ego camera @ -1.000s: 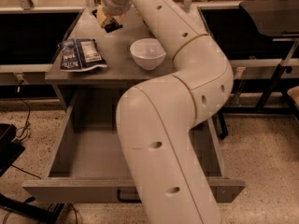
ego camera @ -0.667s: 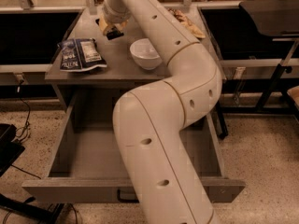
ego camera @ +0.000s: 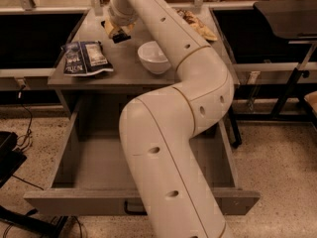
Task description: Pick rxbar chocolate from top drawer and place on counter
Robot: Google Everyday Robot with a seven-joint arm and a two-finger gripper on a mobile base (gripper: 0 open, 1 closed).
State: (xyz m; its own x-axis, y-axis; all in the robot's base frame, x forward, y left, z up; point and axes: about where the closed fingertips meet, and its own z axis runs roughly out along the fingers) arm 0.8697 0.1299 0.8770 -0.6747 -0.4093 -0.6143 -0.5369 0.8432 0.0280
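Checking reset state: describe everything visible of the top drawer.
The top drawer stands pulled out: wide, shallow, grey metal, with a dark curved handle centred on its front. No item shows on its visible floor; the arm crosses its middle. The gripper is away from it, above the counter's far side.

Thick cream-white tubular arm (ego camera: pixel 163 148), small dark holes; yellowish-black gripper (ego camera: pixel 118 31) over the counter (ego camera: pixel 124 66)

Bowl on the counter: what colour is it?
The bowl is white, camera view; pincer over the counter.
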